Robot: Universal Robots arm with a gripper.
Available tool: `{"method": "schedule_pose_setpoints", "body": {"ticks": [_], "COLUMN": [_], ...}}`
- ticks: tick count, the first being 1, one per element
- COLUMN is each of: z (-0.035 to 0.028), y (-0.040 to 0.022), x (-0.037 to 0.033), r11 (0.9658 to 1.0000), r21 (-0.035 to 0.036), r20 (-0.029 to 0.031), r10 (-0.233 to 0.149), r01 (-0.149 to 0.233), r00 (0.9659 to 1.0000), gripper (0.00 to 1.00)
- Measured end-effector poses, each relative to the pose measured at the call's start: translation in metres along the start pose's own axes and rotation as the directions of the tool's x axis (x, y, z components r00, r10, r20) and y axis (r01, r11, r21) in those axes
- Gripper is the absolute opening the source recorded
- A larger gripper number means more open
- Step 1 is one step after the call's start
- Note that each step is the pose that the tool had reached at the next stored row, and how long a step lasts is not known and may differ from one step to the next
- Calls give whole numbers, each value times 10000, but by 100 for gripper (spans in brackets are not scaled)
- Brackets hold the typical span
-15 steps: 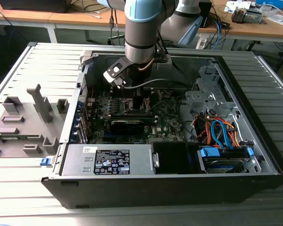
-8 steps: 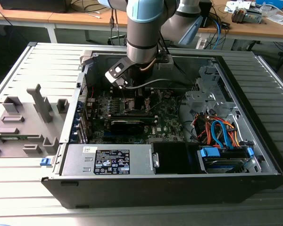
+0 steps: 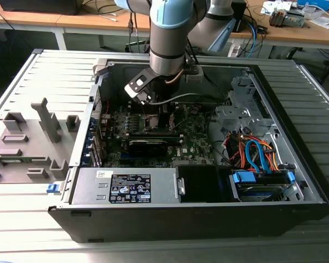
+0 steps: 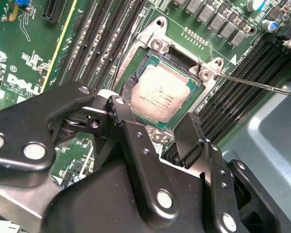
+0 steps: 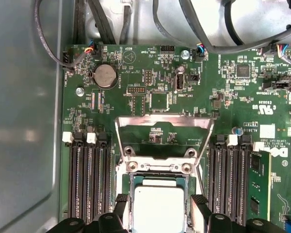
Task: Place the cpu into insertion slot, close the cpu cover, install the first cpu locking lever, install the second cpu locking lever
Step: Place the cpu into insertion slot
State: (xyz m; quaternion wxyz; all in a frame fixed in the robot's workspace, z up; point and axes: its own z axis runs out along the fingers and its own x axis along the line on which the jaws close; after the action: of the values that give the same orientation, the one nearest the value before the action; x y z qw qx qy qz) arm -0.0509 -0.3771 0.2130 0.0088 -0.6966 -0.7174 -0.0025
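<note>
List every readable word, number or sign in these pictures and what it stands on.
White sticker on the grey metal power supply box: print too small to read.
Pale silver-grey square cpu: faint etched lines, unreadable.
Green motherboard: white lettering, mostly too small to read; one white triangle mark.

cpu [image 4: 160, 97]: pale grey metal top, satin, faintly brushed. cpu cover [image 5: 164, 120]: bare silver sheet metal, bright. gripper [image 4: 157, 103]: matt black, smooth, with shiny metal screw heads. motherboard [image 5: 150, 63]: green lacquered board, semi-gloss. case wall [image 5: 24, 121]: grey metal, dull sheen.
</note>
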Motion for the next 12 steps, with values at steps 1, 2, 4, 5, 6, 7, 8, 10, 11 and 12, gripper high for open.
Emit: {"method": "schedule_pose_setpoints", "body": {"ticks": [1,2,4,5,6,7,8,10,11,12], "z": [0,2,16,32,43,47,50,57,62,63], "y": [42,66,69,68,69,70,70,70,70,70], "x": [-2,-2,-2,-3,-2,-2,1,13,14,14], "r11": [10000,10000,10000,10000,10000,10000,10000,9999,9999,9999], "r21": [23,38,46,50,50,51,52,52,52,53], "r20": [0,-1,0,-1,-1,0,2,1,-1,3], "r10": [-21,-29,-32,-31,-49,-64,-80,-120,-133,-134], "r01": [21,29,32,31,49,64,80,120,133,134], "r00": [10000,10000,10000,10000,10000,10000,10000,9999,9999,9999], "gripper": [61,61,61,61,61,61,61,61,60,53]}}
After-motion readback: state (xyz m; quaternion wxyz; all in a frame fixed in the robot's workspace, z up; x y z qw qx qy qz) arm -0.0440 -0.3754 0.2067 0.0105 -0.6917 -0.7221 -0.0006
